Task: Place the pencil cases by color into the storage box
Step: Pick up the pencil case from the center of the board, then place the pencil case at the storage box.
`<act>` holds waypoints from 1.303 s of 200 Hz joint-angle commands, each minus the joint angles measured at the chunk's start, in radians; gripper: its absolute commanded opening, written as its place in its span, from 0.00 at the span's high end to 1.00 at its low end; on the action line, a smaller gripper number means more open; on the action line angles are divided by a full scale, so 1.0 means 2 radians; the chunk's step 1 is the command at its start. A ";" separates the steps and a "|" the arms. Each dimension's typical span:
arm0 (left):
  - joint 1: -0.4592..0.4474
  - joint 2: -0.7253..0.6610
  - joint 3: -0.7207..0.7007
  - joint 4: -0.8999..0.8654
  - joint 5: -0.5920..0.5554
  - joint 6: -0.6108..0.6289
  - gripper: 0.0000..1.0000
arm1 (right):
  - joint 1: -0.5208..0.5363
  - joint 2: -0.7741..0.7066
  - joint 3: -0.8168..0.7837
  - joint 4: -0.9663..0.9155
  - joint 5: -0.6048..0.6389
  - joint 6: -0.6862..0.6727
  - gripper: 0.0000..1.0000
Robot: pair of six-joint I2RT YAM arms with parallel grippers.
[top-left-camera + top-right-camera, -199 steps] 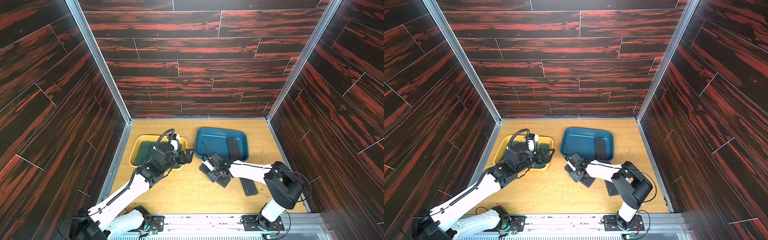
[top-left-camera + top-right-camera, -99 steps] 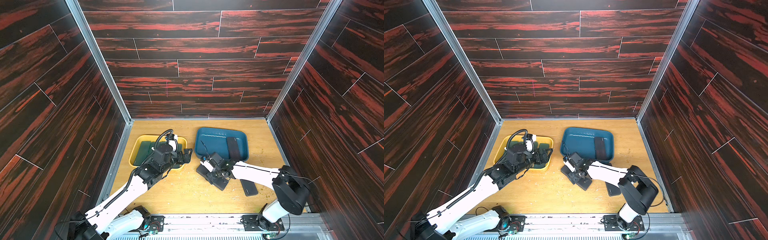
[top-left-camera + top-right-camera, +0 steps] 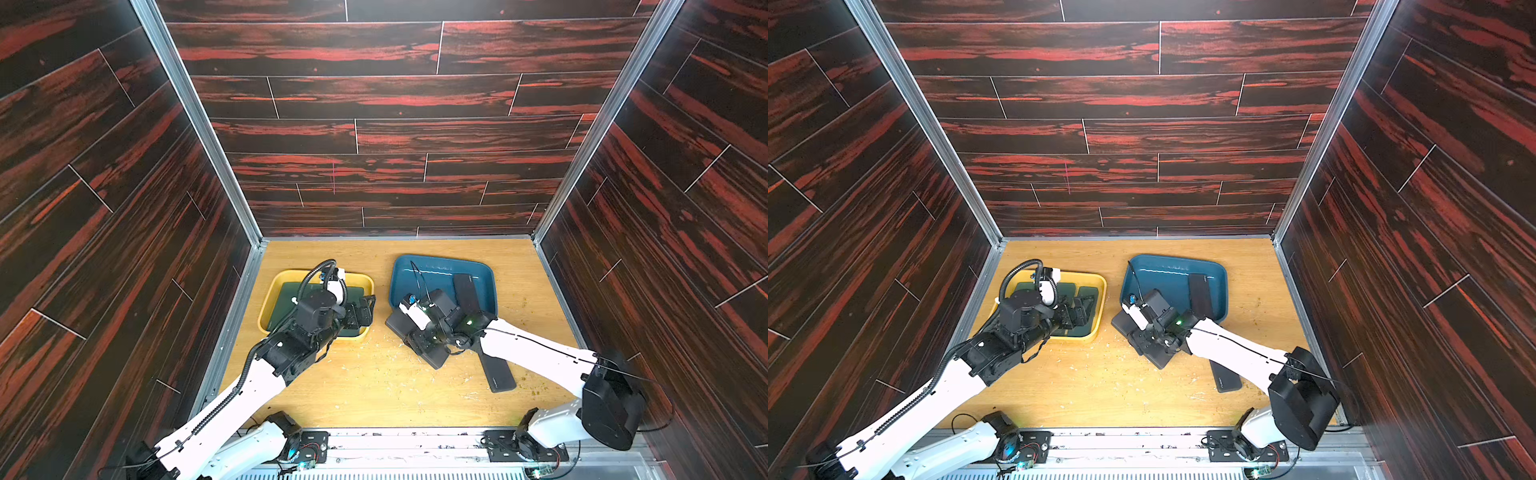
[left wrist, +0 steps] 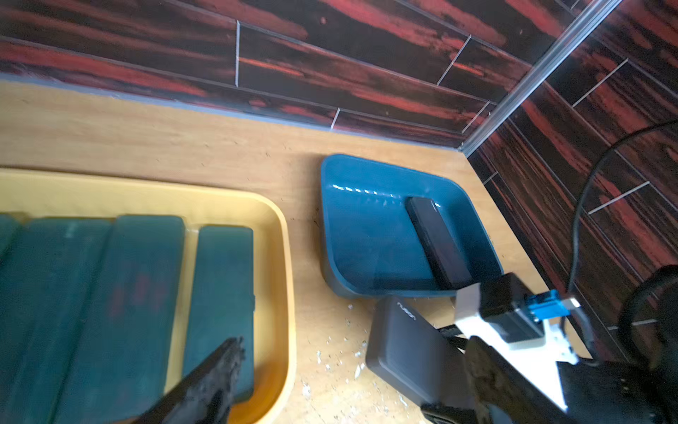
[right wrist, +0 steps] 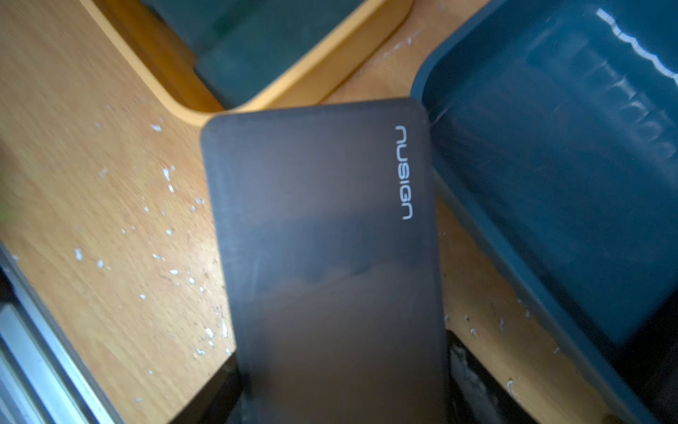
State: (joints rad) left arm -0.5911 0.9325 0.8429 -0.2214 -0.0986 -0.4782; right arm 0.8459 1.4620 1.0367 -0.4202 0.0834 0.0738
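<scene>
The right fingers (image 5: 464, 367) are gripping a flat black pencil case (image 5: 323, 238) at the blue plastic tray's (image 3: 440, 286) seven o'clock; the left fingers (image 4: 216, 370) are hanging wide over the yellow plastic tray (image 4: 286, 264).

Left arm (image 3: 257, 386): white links, black joint housings, black ribbed conduit (image 3: 308, 274) looped at the wrist.
Right arm (image 3: 536, 353): same white and black build. Thin black cable (image 3: 540, 343) along the link, green LED (image 3: 469, 322) lit.
Wrist cameras on white brackets, with a blue connector (image 4: 546, 304).
Black base plates (image 3: 313, 442).
</scene>
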 commanded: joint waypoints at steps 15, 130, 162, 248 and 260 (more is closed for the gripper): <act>0.007 -0.025 0.019 -0.017 -0.035 0.026 0.04 | -0.023 -0.018 0.033 0.001 0.001 0.020 0.46; 0.011 -0.041 -0.038 0.020 -0.061 0.034 0.05 | -0.138 0.033 0.112 0.081 0.076 0.086 0.47; 0.011 -0.044 -0.068 0.056 -0.034 0.036 0.05 | -0.156 0.079 0.146 0.086 0.094 0.095 0.47; 0.010 -0.038 -0.120 0.129 -0.008 0.049 0.05 | -0.181 0.128 0.170 0.090 0.118 0.120 0.48; 0.010 -0.027 -0.120 0.133 -0.006 0.052 0.05 | -0.185 0.137 0.174 0.090 0.119 0.122 0.48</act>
State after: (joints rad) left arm -0.5743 0.8532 0.6182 -0.0193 -0.1287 -0.4030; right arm 0.4923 1.6924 1.3483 -0.2661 0.2928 0.2985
